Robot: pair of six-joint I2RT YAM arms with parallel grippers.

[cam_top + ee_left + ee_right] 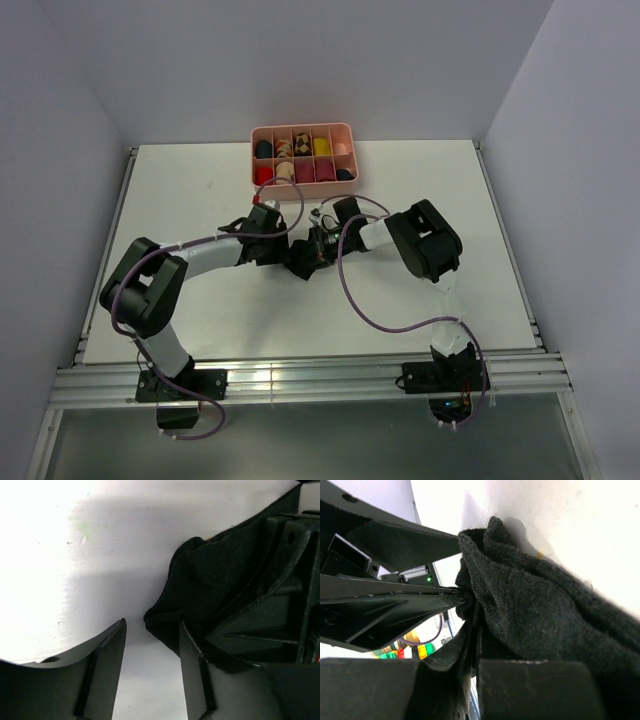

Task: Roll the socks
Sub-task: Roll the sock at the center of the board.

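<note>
At the middle of the table (510,230), between the two arms, lies the black sock (545,610), bunched and partly gathered, with one end lifted off the surface. Your right gripper (476,680) has its jaws pressed together on a fold of the knit, so the cloth is pinched between them. Your left gripper (152,645) faces it from the left with jaws spread. Bare table shows between them, and the sock's rounded end sits just at the tips, against the inner face of one finger but not clamped.

Expect the sock to be light, limp and a little stretchy. It will likely sag, slide on the smooth white surface and unroll if you let go. The best hold looks to be across the thick gathered end, taking all layers at once. A single edge would probably only pull out a loose flap.

Well beyond, at the far edge, the pink tray (352,152) holds rolled bundles (300,148) in its compartments.
</note>
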